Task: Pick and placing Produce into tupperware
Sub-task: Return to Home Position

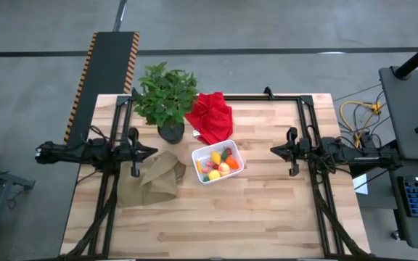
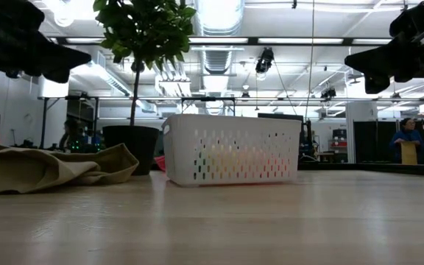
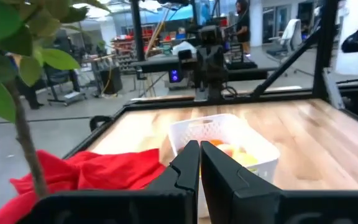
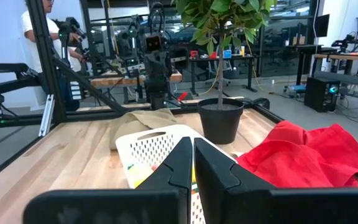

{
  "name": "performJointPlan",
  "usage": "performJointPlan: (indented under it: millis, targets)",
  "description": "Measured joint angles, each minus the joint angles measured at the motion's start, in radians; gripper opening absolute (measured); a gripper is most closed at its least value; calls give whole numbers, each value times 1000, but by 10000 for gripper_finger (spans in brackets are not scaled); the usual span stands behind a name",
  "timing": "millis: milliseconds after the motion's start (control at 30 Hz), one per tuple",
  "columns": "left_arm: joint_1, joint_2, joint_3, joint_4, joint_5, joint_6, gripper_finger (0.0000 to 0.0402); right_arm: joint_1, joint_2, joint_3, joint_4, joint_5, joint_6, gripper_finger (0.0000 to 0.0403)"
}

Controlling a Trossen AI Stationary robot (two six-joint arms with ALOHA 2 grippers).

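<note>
The white tupperware [image 1: 218,164] stands near the table's middle, its perforated wall [image 2: 232,149] showing in the low view. Toy produce [image 1: 217,165] lies inside it: yellow, orange and red pieces. My left gripper [image 1: 153,153] hovers above the table to the container's left, fingers shut [image 3: 199,163] and empty. My right gripper [image 1: 273,150] hovers to the container's right, fingers shut [image 4: 192,157] and empty. Both wrist views look over the container [image 3: 222,140] [image 4: 157,149].
A potted green plant [image 1: 167,98] stands at the far side, with a red cloth [image 1: 212,116] beside it. A crumpled brown cloth [image 1: 154,176] lies left of the container. Bare wooden tabletop [image 1: 267,210] spreads along the near side and right. People stand in the room beyond.
</note>
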Motion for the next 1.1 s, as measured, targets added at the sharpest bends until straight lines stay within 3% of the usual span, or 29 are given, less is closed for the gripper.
performJointPlan:
  millis: [167,367,867,1100]
  targets:
    - [-1,-1,-30,14,87,-5,0,0,0,0,-1,0,1,9]
    - [0,0,-67,83,105,-4,0,0,0,0,-1,0,1,9]
    - [0,4,-68,77,117,-6,0,0,0,1,-72,-39,61,9]
    - [0,1,-68,77,118,-4,0,0,-1,1,-71,-31,-41,9]
